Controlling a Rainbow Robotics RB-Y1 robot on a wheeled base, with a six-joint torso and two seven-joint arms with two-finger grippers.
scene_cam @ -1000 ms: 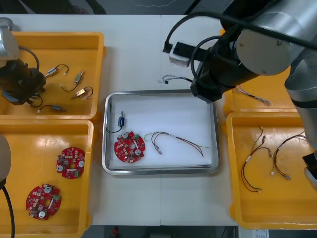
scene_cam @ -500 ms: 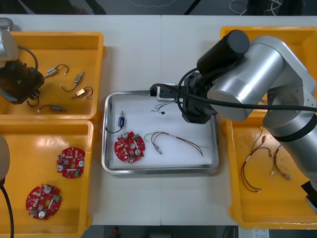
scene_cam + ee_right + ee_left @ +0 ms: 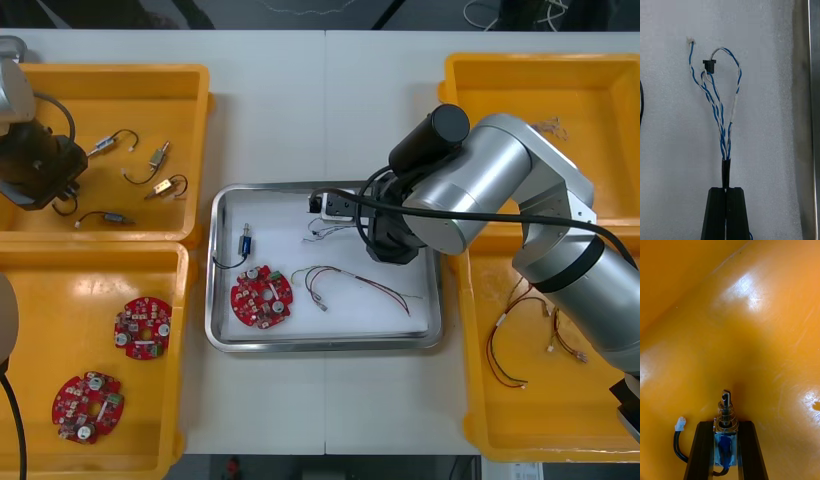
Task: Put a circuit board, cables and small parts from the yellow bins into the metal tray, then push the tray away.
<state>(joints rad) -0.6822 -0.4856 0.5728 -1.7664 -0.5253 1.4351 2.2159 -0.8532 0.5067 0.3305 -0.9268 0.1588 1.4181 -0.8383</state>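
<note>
My right tool point(image 3: 726, 189) pinches the blue-white cable point(image 3: 720, 123) in the tray point(image 3: 325, 343); its loops could cling on release. Left tool point(image 3: 725, 424) clamps a small metal part point(image 3: 726, 408), far-left bin point(image 3: 120, 72).

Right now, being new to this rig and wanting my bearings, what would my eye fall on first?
The big silver right arm reaches over the metal tray, its right pincer shut on a twisted blue and white cable over the tray's white inside. Next, the left pincer sits over the far left yellow bin, shut on a small metal part. A round red circuit board already lies in the tray.
</note>
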